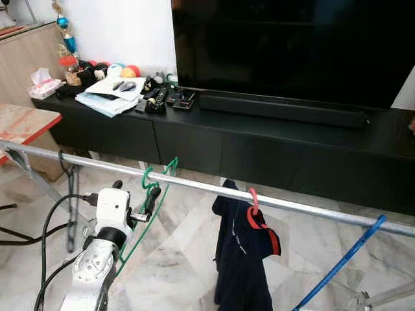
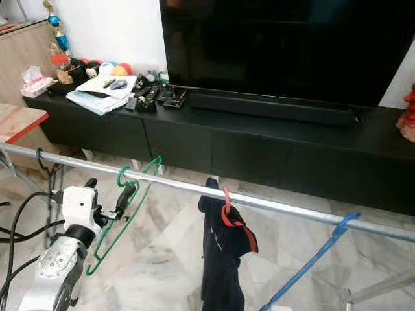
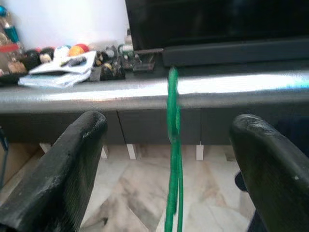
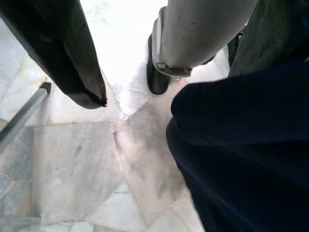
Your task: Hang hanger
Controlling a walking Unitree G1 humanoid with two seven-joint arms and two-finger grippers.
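A green wire hanger (image 1: 157, 176) hangs by its hook on the silver rail (image 1: 194, 186) of a drying rack, its frame slanting down to the floor side. My left gripper (image 1: 135, 189) is just below the rail at the hanger's hook. In the left wrist view it (image 3: 170, 123) is open, with the green hanger (image 3: 172, 159) running between the fingers (image 3: 72, 159) and touching neither. My right gripper (image 4: 169, 87) hangs low over the marble floor, open, beside dark navy cloth (image 4: 241, 154).
To the right on the same rail, a red hanger (image 1: 254, 207) carries a dark navy garment (image 1: 241, 265). A blue hanger hangs on the rail at the right. Behind stand a black TV cabinet (image 1: 259, 129) with clutter and a TV (image 1: 292, 45). Cables (image 1: 52, 220) trail at the left.
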